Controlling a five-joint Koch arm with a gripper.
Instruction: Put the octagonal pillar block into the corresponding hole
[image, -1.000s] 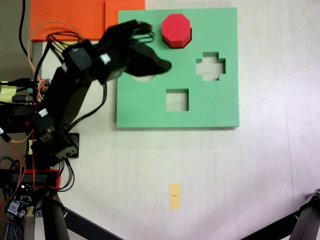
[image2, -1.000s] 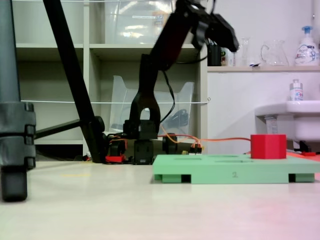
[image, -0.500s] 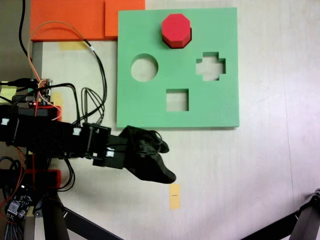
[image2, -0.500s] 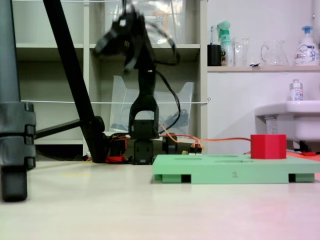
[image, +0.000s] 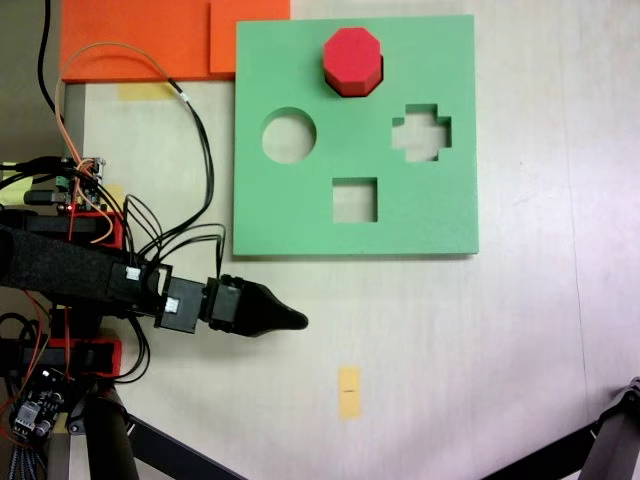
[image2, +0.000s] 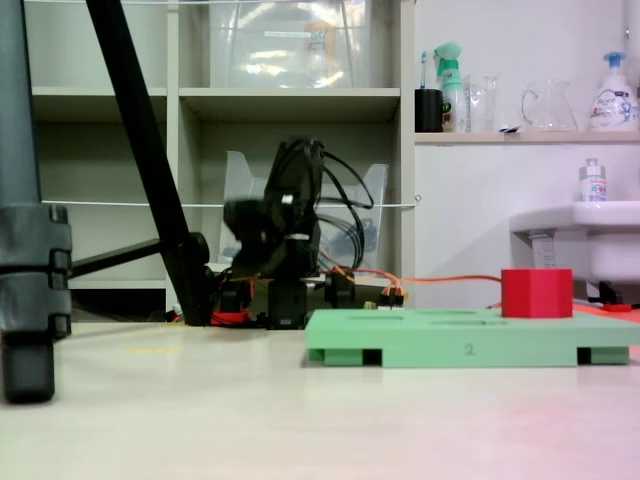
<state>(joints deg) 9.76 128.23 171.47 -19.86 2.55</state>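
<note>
Sitting: octagonal pillar block (image: 352, 58) (image2: 536, 292) in the green board's (image: 300, 215) far-edge hole
Gripper (image: 295, 320): off the board's near-left corner, jaws overlapping, state unclear

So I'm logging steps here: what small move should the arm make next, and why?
Probably none beyond settling at rest. The bright red octagonal foam block already sits in a cutout at the far edge of the flat green foam board, standing proud of it from the side, and the gripper is off the board, holding nothing.
</note>
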